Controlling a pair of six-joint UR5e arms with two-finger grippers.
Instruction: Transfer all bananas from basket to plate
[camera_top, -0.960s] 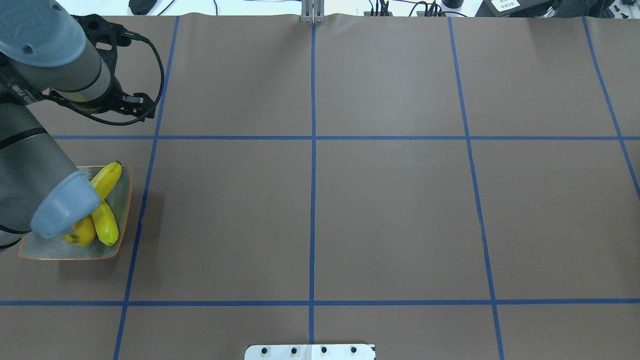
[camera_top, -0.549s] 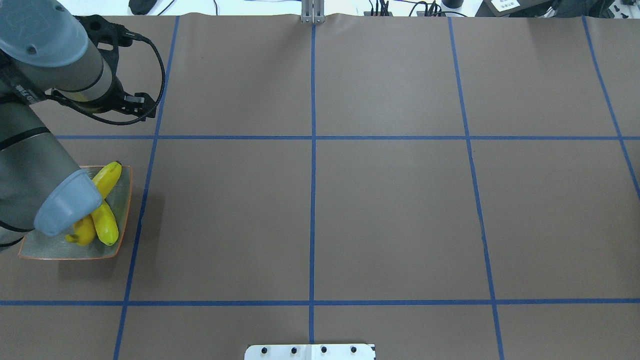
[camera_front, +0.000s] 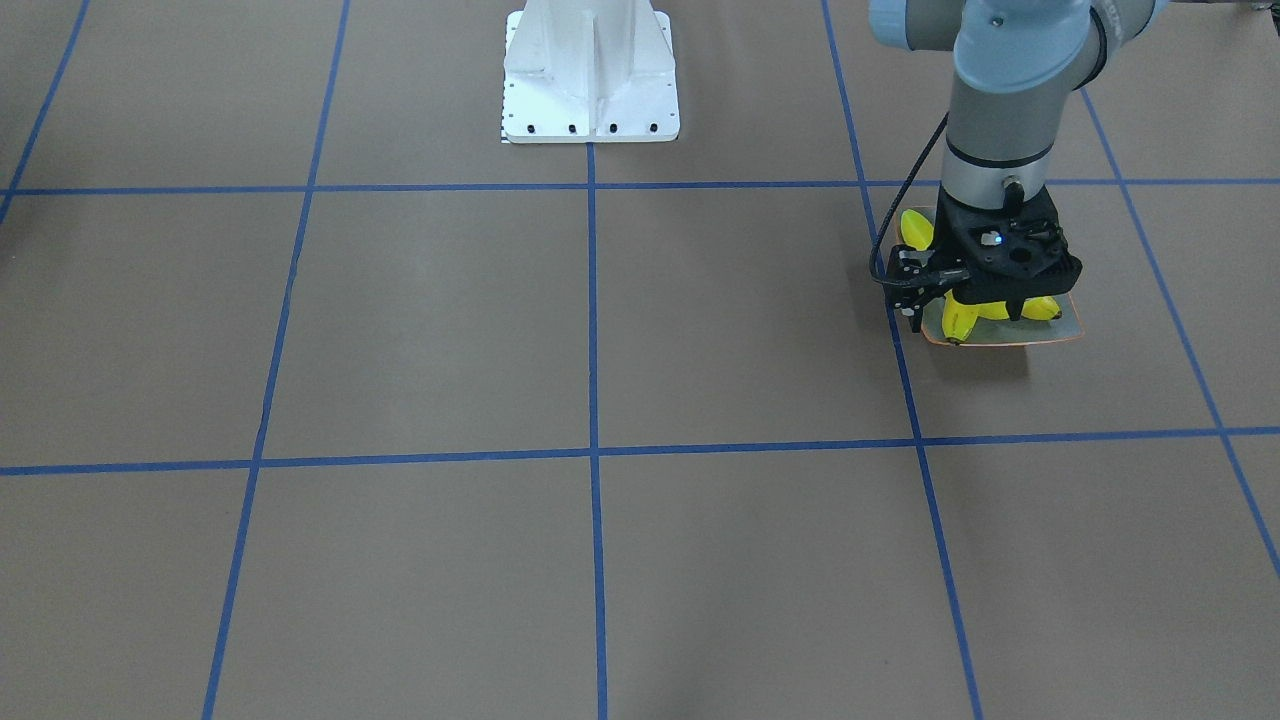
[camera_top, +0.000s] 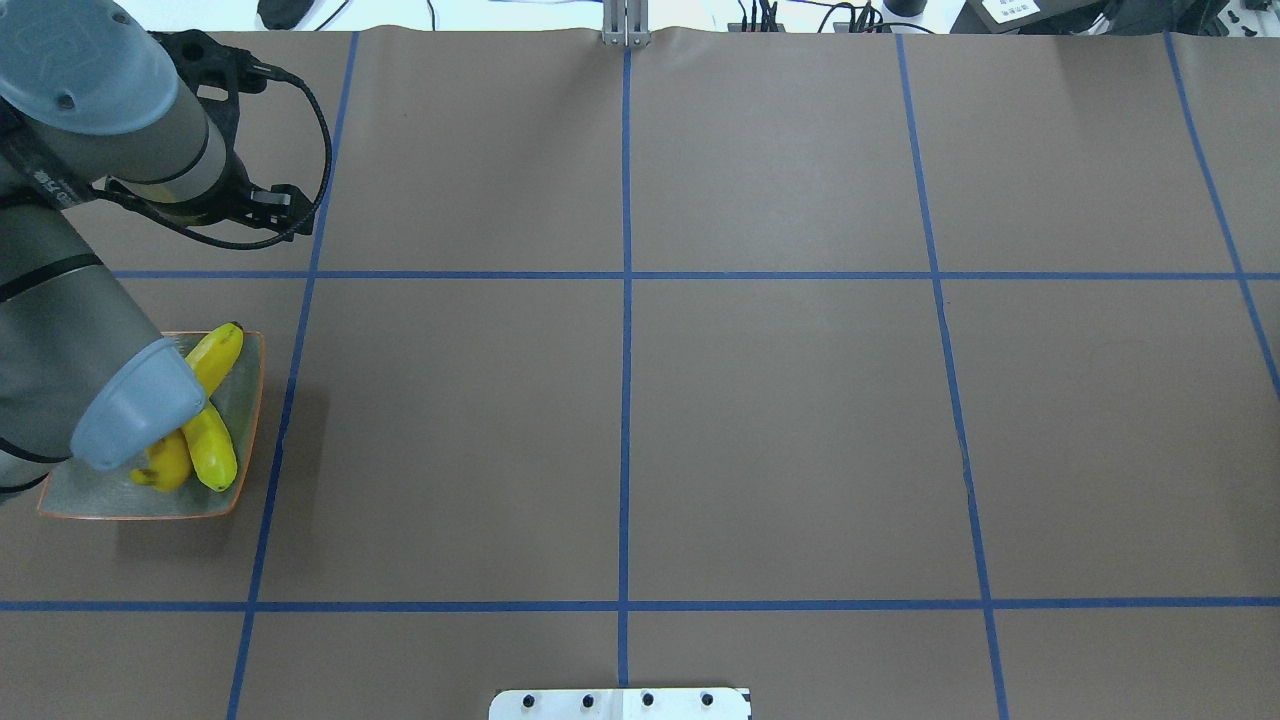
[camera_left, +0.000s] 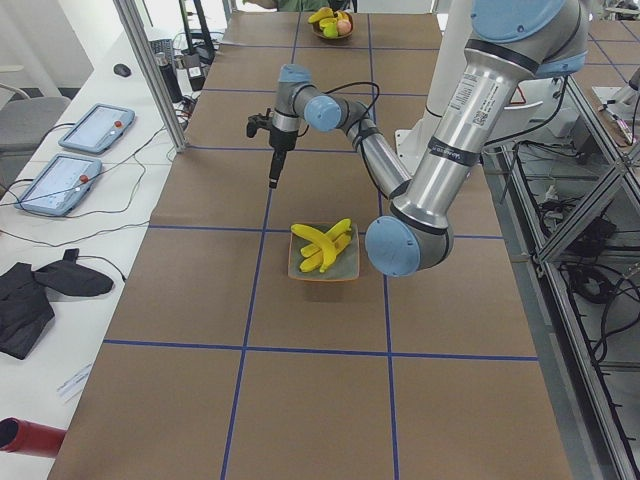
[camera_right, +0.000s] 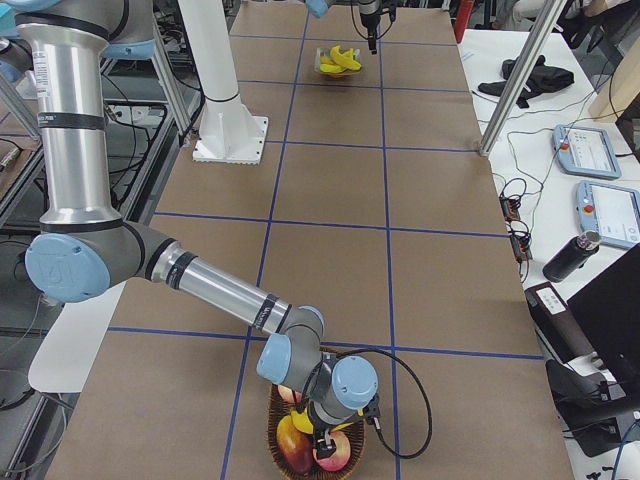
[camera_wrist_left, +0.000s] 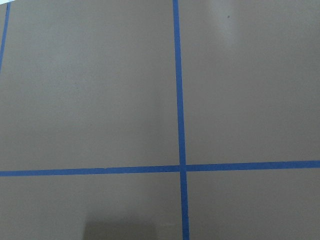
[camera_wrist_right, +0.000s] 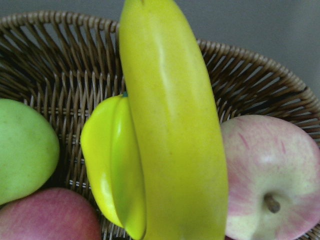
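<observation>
The right gripper (camera_right: 326, 440) is dipped right down into the basket (camera_right: 272, 425) at the robot's right end of the table (camera_top: 780, 420). Its wrist cam is basically all fruit and basket. One long yellow one runs up the middle of the view, lying over a yellow-green ridged fruit (camera_wrist_right: 112, 165). There's a pink apple (camera_wrist_right: 270, 175) on the right, a green fruit (camera_wrist_right: 22, 150) on the left and a red one (camera_wrist_right: 45, 222) down in the near corner. No fingers show in that view, and the side view is too small. So there's no telling whether that claw is clamped on the banana or spread over it.

The left gripper (camera_left: 272, 180) hangs pointing down at a tilt, well up off the table, a bit beyond the plate (camera_top: 100, 500) on the side far from the robot. From the side it looks like a thin black stick, but honestly you can't tell if the fingers are together or apart. Its wrist cam only gets brown table and crossing blue tape lines (camera_wrist_left: 178, 125).

The plate sits at the robot's left end, well apart from the basket, with a small heap of bananas (camera_top: 212, 445) criss-crossed on it. From overhead, the left arm's elbow (camera_top: 135, 415) covers part of the heap. Past the table's far edge there's a white bench with two tablets (camera_left: 95, 125) and a black cloth bundle (camera_left: 45, 280).
</observation>
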